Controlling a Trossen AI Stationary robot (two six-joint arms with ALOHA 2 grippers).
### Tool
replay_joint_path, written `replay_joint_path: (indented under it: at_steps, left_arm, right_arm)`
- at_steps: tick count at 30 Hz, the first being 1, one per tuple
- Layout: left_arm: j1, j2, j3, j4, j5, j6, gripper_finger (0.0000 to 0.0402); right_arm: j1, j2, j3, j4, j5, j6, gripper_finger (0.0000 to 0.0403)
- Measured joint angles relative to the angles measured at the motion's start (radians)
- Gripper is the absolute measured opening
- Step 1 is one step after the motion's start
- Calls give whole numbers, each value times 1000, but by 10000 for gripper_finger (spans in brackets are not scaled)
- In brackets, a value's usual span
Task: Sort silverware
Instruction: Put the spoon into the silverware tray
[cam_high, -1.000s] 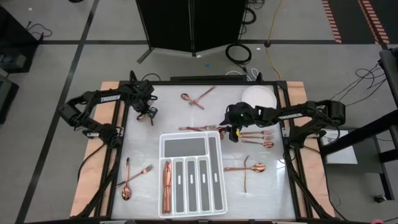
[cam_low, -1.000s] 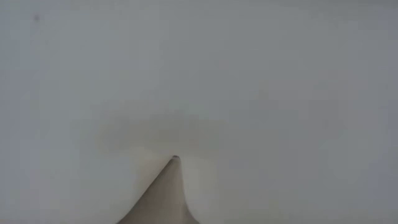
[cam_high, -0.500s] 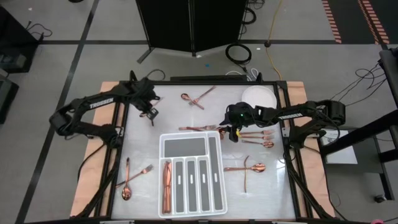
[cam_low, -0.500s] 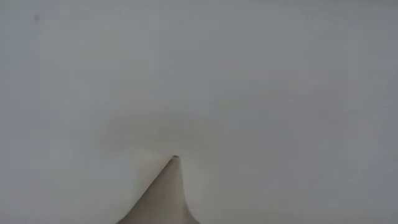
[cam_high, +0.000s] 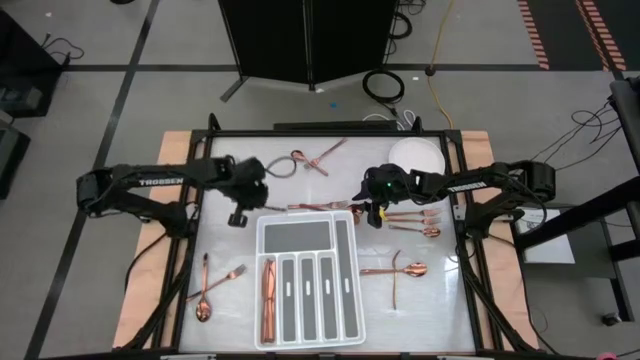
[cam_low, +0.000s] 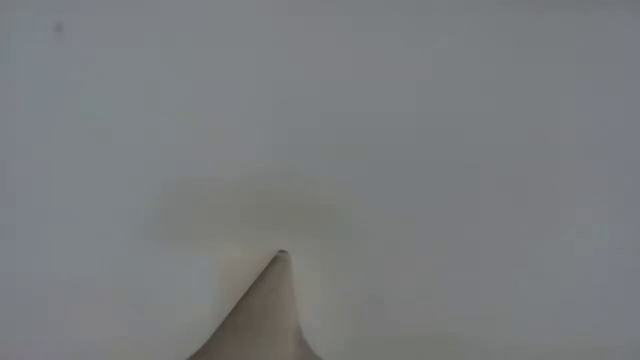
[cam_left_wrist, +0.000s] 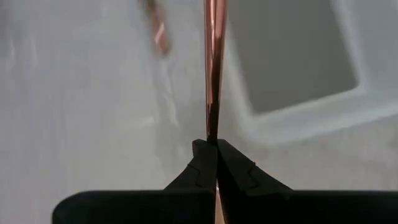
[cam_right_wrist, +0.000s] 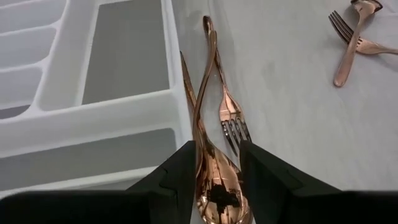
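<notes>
Copper silverware lies scattered around a white divided tray (cam_high: 305, 280). My left gripper (cam_high: 242, 205) hangs over the table by the tray's far left corner, shut on a slim copper piece (cam_left_wrist: 213, 74) seen edge-on; which kind it is I cannot tell. My right gripper (cam_high: 375, 213) is low at the tray's far right corner, its fingers part open over a spoon (cam_right_wrist: 208, 106). The spoon lies along the tray's far wall (cam_right_wrist: 124, 118), beside a fork (cam_right_wrist: 231, 118). Knives (cam_high: 268, 295) lie in the tray's leftmost slot. The low view shows only a pointed brownish shape against blurred grey-white. My left gripper pinches the copper piece near one end (cam_left_wrist: 212, 127) between its two fingers. The fingers slant steeply down and cross the piece. It runs on past the fingertips, clear of the table, and its far end is out of the picture. My right gripper has its two fingers above the spoon's bowl (cam_right_wrist: 217, 183). It comes slanting down from the table's right side, along the spoon. The handle (cam_right_wrist: 210, 37) points away toward the left and lies on the table by the tray.
A crossed spoon and fork (cam_high: 315, 160) lie at the far middle, beside a round white plate (cam_high: 415, 155). Forks (cam_high: 415, 218) lie just right of my right gripper. More pieces are at the near right (cam_high: 400, 272) and near left (cam_high: 210, 285).
My left gripper has swung from the table's far left toward the tray's far left corner, rising a little and rolling its wrist, with the copper piece carried along in its shut fingers. My right gripper has kept still.
</notes>
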Motion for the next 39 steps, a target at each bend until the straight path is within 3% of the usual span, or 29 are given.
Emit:
replay_joint_path:
  at_steps: [7,17,29,39]
  left_arm:
    - [-258,0,0,202,-10,143,0]
    - [-535,60,1,410,-33,187,0]
    - [-738,295,221,296,-155,438,0]
    - [-780,426,229,242,-196,618,0]
  right_arm:
    - [0,0,0,10,0,5,114]
    - [-17,0,0,29,4,27,114]
    - [-18,0,0,61,5,179,114]
    - [-6,0,0,60,5,220,114]
